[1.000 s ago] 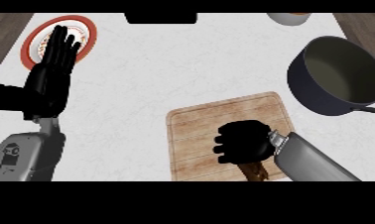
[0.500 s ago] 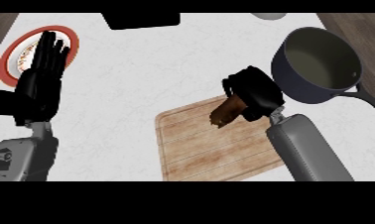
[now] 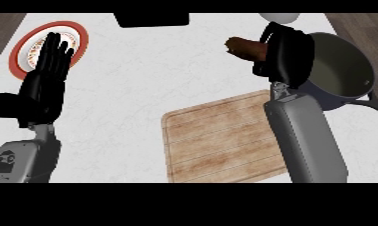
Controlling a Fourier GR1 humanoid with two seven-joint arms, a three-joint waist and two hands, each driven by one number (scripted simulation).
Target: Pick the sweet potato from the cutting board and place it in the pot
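Head view: the right hand (image 3: 284,59) is curled round one end of the sweet potato (image 3: 244,48) and holds it clear of the bench (image 3: 133,95). The sweet potato's long axis lies roughly across the view, sloping slightly downward toward the hand. Its free end points to the view's left, and its other end is hidden behind the fingers. It sits beyond the far right corner of the cutting board (image 3: 221,145) and just left of the pot (image 3: 347,55), not over the pot's opening. The right hand itself overlaps the pot's left rim. The pot stands at the right edge of the bench, apart from the board. The board lies flat and carries nothing. The grey right forearm (image 3: 306,140) crosses its right side. The left hand (image 3: 46,82) rests open at the view's left, fingers straight and upward, the fingertips overlapping a red-rimmed plate (image 3: 81,37). A dark object (image 3: 151,19) and a pale bowl (image 3: 279,16) sit at the far edge.
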